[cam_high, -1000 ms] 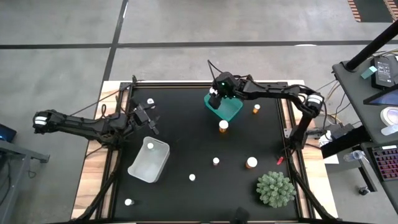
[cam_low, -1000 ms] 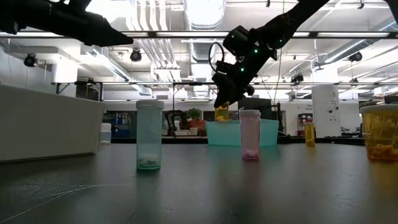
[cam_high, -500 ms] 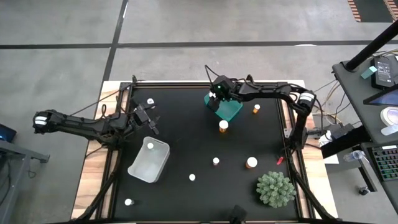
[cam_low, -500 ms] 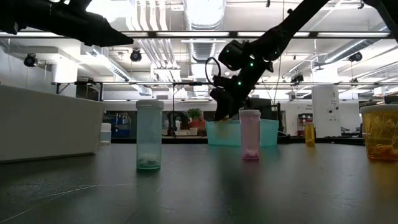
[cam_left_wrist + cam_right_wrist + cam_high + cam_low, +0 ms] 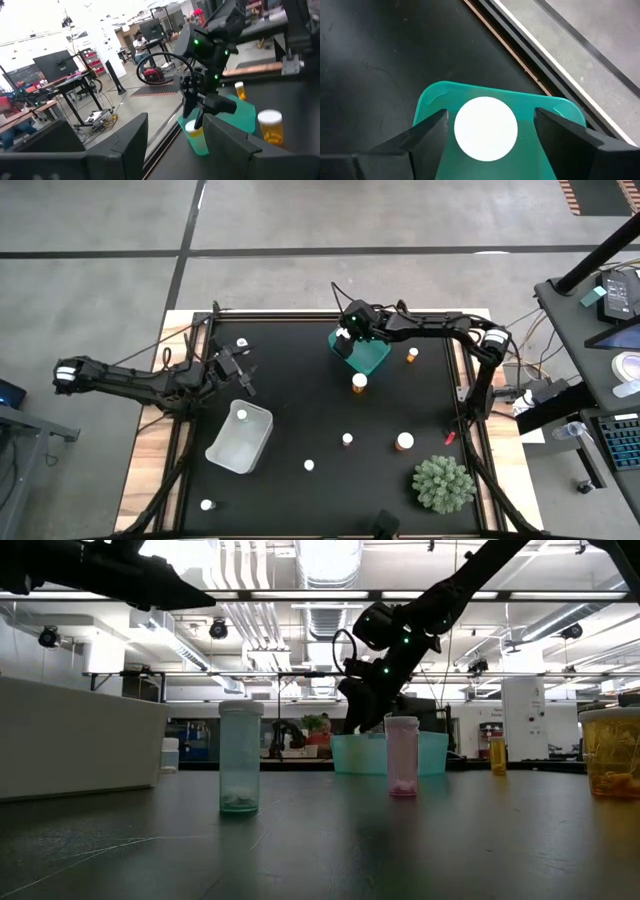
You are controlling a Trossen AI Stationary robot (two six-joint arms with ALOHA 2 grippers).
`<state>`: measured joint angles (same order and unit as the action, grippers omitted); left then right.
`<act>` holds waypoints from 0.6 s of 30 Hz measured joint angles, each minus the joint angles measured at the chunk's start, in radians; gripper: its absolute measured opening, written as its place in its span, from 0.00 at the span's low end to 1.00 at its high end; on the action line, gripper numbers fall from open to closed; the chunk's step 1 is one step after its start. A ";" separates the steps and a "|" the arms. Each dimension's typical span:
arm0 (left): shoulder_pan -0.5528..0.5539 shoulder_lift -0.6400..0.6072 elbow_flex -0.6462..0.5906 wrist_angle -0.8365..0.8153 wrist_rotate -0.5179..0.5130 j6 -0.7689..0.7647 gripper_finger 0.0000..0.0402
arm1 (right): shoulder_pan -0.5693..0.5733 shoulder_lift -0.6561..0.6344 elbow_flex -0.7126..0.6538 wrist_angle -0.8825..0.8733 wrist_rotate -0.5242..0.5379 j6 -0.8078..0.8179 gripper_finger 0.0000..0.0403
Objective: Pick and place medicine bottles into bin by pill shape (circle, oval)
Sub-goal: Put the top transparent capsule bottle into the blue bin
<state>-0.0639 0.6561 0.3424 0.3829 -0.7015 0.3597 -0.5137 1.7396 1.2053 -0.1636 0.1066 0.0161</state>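
- A white-capped medicine bottle (image 5: 485,128) stands inside the teal bin (image 5: 435,95), directly below the right gripper (image 5: 346,332); its cap sits between the two spread fingers (image 5: 420,137) with a gap on each side, so the bottle is released.
- The right gripper hangs over the bin corner nearest the table's far edge.
- Just beyond the bin on the arm's base side stands a small amber bottle (image 5: 411,355); a larger amber bottle (image 5: 359,383) stands just in front of the bin.
- Further toward the near edge stand four more bottles (image 5: 404,442), and the green spiky plant (image 5: 443,484).
- The left gripper (image 5: 243,380) waits well apart, above the clear bin (image 5: 255,442), which holds one small bottle (image 5: 241,415); its fingers stand apart, empty.
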 joint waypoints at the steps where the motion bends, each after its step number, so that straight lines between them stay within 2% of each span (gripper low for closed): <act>1: 0.000 0.003 0.000 0.005 0.000 -0.013 0.43 | 0.000 -0.009 0.000 -0.006 0.000 0.001 0.73; 9: 0.000 0.048 0.000 0.004 -0.001 -0.119 0.43 | 0.025 -0.119 -0.016 -0.090 0.002 0.015 0.76; 14: 0.001 0.103 0.036 -0.001 -0.064 -0.228 0.43 | 0.087 -0.236 -0.126 -0.058 0.000 0.020 0.74; 18: 0.018 0.146 0.090 -0.008 -0.112 -0.250 0.43 | 0.134 -0.351 -0.234 0.017 -0.002 0.037 0.73</act>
<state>-0.0457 0.8018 0.4320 0.3748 -0.8131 0.1101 -0.3797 1.3885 0.9709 -0.1461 0.1051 0.0531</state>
